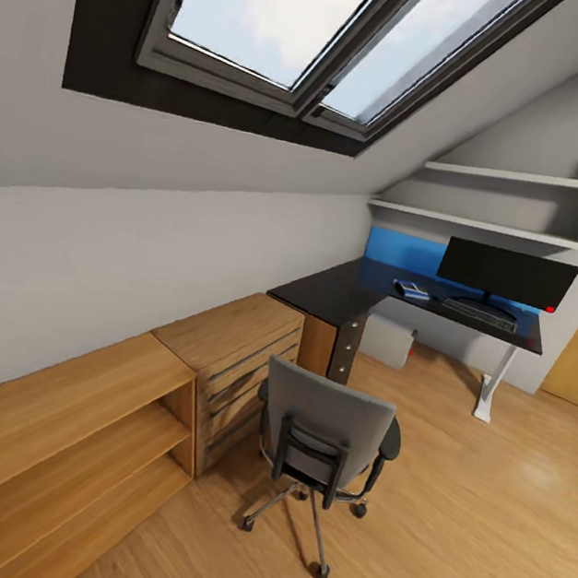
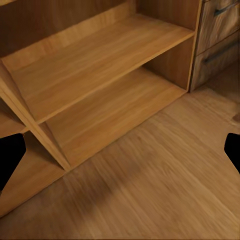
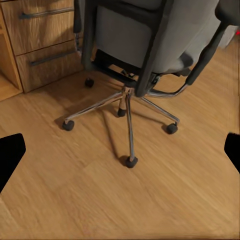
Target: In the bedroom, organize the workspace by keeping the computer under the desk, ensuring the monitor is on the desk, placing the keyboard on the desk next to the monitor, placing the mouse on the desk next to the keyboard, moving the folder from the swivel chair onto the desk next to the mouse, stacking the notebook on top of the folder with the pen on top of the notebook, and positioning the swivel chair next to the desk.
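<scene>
On the far desk (image 1: pixel 326 293) sit monitor (image 1: pixel 506 273) and keyboard (image 1: pixel 479 313); the chair (image 1: pixel 327 429) stands apart. Both grippers splay wide, empty. Likely next: wheeling it deskward.

The left gripper (image 2: pixel 120 155) appears in the left wrist view as two black fingertips (image 2: pixel 11 159), one at each side edge of the frame. They are spread as wide as the picture allows and grip nothing. Each tip is a flat, dark, angular shape that tapers inward. The wrist is pitched so the gripper looks downward at a slant.

The right gripper (image 3: pixel 120 155) has the same pose in the right wrist view. Its two black fingertips (image 3: pixel 11 160) sit at opposite side edges, the jaws stand far apart, and nothing is clamped or touching either pad. It too is aimed downward at an angle. On both arms, the fingertips are all that can be seen of the gripper.
</scene>
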You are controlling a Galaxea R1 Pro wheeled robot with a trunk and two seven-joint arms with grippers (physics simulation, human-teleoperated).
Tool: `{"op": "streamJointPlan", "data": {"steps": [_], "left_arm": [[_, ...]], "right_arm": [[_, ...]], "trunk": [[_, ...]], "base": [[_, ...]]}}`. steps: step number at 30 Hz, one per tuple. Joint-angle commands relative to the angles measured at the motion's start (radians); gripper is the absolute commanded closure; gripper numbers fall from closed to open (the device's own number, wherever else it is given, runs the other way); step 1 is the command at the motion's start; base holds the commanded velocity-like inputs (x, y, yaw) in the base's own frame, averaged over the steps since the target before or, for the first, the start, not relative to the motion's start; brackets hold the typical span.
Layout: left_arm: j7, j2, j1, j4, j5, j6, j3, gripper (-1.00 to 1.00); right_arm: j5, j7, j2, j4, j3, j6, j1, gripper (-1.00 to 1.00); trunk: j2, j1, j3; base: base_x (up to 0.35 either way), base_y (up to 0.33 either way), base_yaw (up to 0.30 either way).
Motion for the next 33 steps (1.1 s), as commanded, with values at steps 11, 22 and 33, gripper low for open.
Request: {"op": "streamJointPlan", "data": {"steps": [11, 22, 33], "left_arm": [[0.002, 0.001, 0.000, -0.001, 0.007, 0.000, -0.009, -1.00], [0.001, 0.001, 0.000, -0.002, 0.007, 0.000, -0.009, -1.00], [0.000, 0.001, 0.000, -0.002, 0.007, 0.000, -0.009, -1.00]], "right_arm": [[-0.004, -0.005, 0.001, 0.001, 0.009, -0.002, -0.001, -1.00], [-0.004, -0.005, 0.001, 0.001, 0.009, -0.002, -0.001, -1.00], [-0.004, -0.005, 0.001, 0.001, 0.009, -0.002, -0.001, -1.00]], "trunk": [[-0.002, 0.001, -0.002], [-0.002, 0.001, -0.002], [-0.002, 0.001, -0.002]], "base": [[0.008, 0.269, -0.286], [0.002, 0.031, -0.286], [0.003, 0.004, -0.286]]}}
